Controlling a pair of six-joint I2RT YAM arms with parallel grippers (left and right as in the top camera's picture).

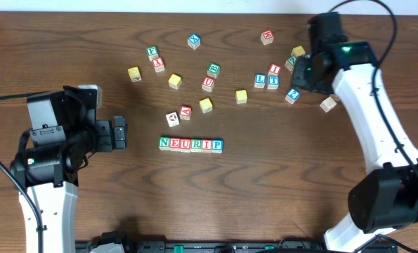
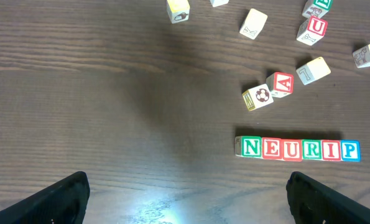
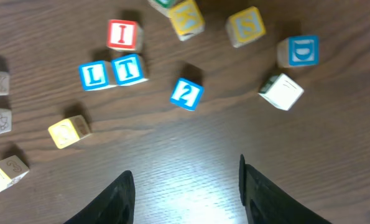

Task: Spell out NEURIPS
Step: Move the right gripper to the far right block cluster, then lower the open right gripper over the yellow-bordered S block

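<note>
Six cubes stand in a row reading N E U R I P (image 1: 191, 145) at the table's middle; the row also shows in the left wrist view (image 2: 298, 149). My left gripper (image 1: 120, 133) is open and empty, left of the row (image 2: 188, 202). My right gripper (image 1: 301, 70) is open and empty (image 3: 185, 186) above bare table at the far right, with loose cubes just beyond it. A yellow-faced cube with a pale letter, perhaps S (image 3: 245, 26), lies ahead of the right fingers, next to a yellow K cube (image 3: 186, 17).
Loose cubes are scattered behind the row: I (image 3: 122, 34), L (image 3: 94, 76), T (image 3: 129, 68), a blue cube (image 3: 186, 93), D (image 3: 298, 51), a pale cube (image 3: 282, 91). A red A cube (image 2: 281, 83) and a U cube (image 2: 313, 28) lie just behind the row. Other yellow cubes (image 1: 175, 80) lie further back.
</note>
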